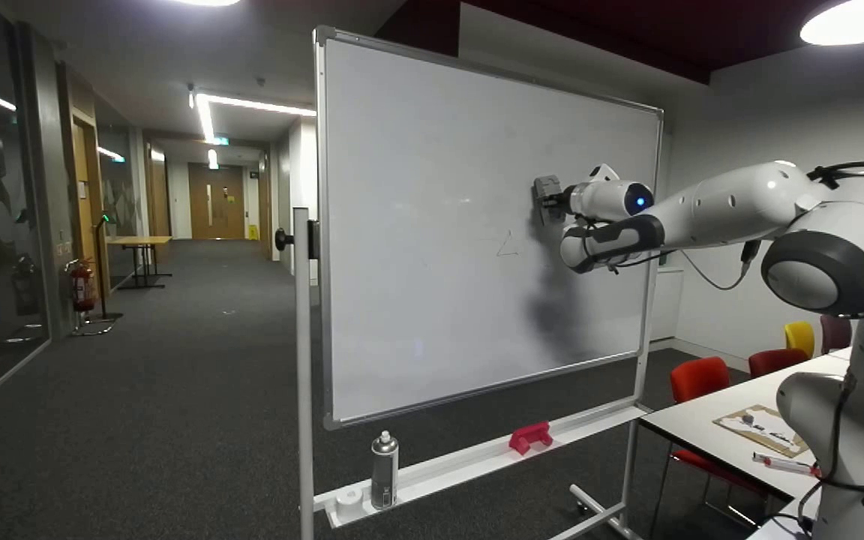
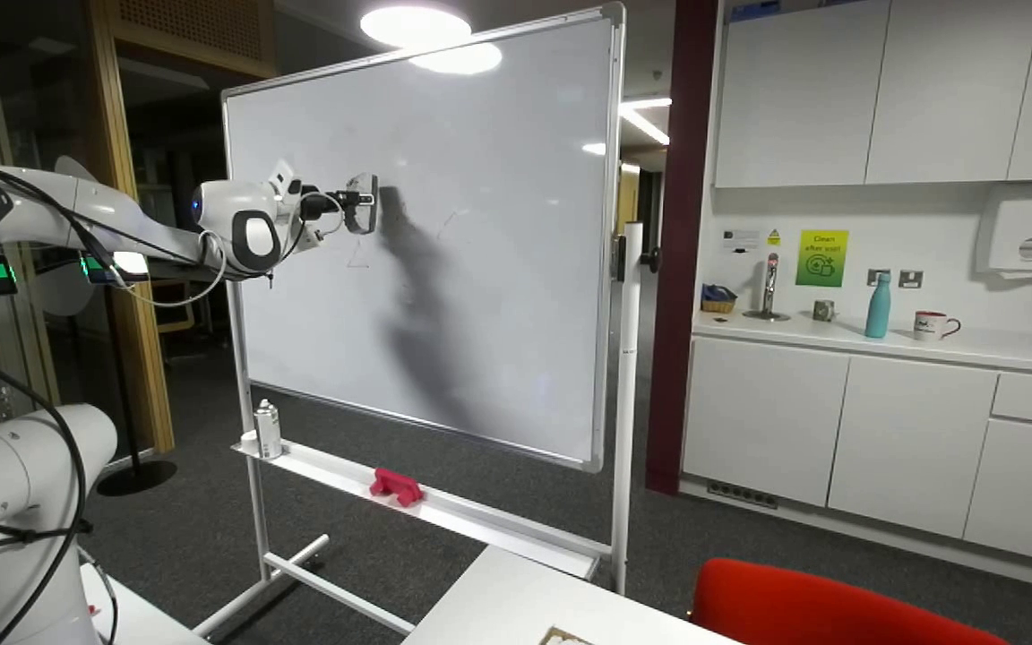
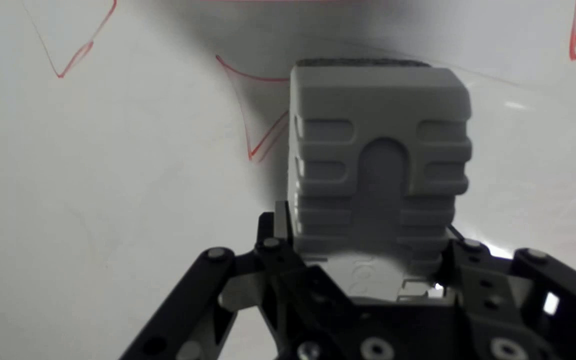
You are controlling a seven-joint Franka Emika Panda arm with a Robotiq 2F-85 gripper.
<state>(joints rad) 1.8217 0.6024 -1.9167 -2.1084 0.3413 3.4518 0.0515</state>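
My gripper (image 3: 368,230) is shut on a grey board eraser (image 3: 383,110), with its black fingers (image 3: 282,220) on either side of the lower part. In both exterior views the eraser (image 1: 548,196) (image 2: 364,204) is held up in front of the whiteboard (image 1: 417,225) (image 2: 516,296). Its dark felt edge faces the board, very close to it; I cannot tell whether it touches. Red pen strokes (image 3: 250,152) run in behind the eraser's left side in the wrist view. A faint triangle mark (image 1: 507,246) lies below and left of the eraser in an exterior view.
Under the board, a tray (image 1: 447,474) carries a spray can (image 1: 385,471), a white roll (image 1: 349,501) and a red holder (image 1: 530,437). White tables (image 2: 516,600) and red chairs (image 1: 700,377) stand nearby. Cables hang along the arm.
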